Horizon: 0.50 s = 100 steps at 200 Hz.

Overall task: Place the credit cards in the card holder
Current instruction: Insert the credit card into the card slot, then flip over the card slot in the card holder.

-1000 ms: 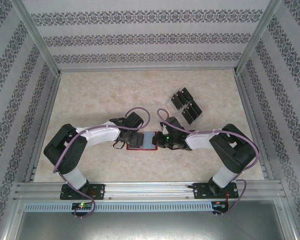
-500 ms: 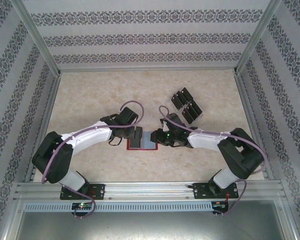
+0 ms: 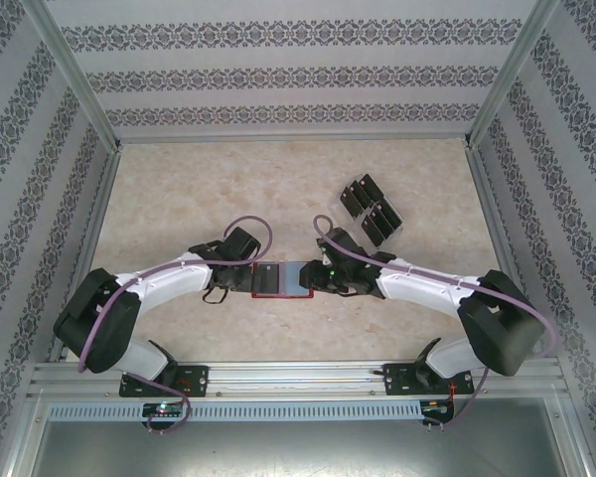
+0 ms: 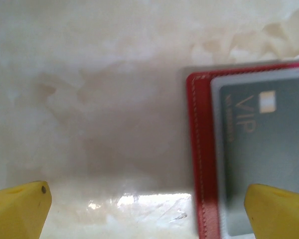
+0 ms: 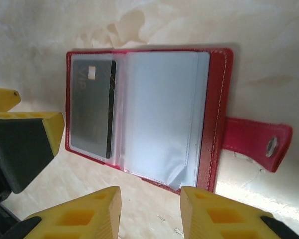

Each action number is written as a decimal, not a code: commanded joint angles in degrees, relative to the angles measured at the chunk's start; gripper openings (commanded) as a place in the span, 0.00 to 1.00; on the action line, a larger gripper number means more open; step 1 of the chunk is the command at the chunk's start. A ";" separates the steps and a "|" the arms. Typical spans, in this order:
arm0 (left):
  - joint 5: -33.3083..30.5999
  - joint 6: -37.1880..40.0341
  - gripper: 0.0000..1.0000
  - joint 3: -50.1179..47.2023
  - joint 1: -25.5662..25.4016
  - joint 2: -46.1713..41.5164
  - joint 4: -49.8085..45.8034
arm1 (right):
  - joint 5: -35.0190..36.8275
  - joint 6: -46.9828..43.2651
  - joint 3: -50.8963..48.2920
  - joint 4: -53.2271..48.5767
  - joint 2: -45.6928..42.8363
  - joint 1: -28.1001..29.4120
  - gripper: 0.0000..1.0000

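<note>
From above, the right end of the card holder (image 3: 281, 280) is covered by the right gripper (image 5: 150, 195). The left gripper (image 4: 147, 195) crowds its left edge, so only the middle stretch shows clearly there. The left wrist view is soft and cuts the holder off at the right and bottom. One yellow fingertip (image 4: 276, 211) hides the holder's near corner.

The holder lies open and flat on the marbled tabletop (image 3: 179, 199), near the front, between the two arms. Its long axis runs left to right. In the right wrist view its snap tab (image 5: 254, 143) sticks out toward the picture's right. A grey VIP card (image 5: 92, 112) sits in the pocket at the opposite end, its long axis across the holder's (the lettering runs along the card). The remaining pockets are pale and glary, and their contents are hard to judge.

Both grippers have their fingers spread and grip nothing; the left is wide apart, and the right is narrower, at the holder's edge. More black credit cards (image 3: 371, 211) sit clustered well apart, toward the far right, their markings too small to read.
</note>
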 commanded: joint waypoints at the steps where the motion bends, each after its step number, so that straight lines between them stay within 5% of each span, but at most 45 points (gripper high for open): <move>1: 0.37 -0.18 1.00 -1.01 0.64 -1.08 1.78 | 2.58 2.04 0.21 -1.02 1.82 1.60 0.37; 100: 0.66 -0.08 1.00 -1.49 0.64 -0.56 3.35 | 1.81 3.67 0.92 1.26 6.98 3.24 0.30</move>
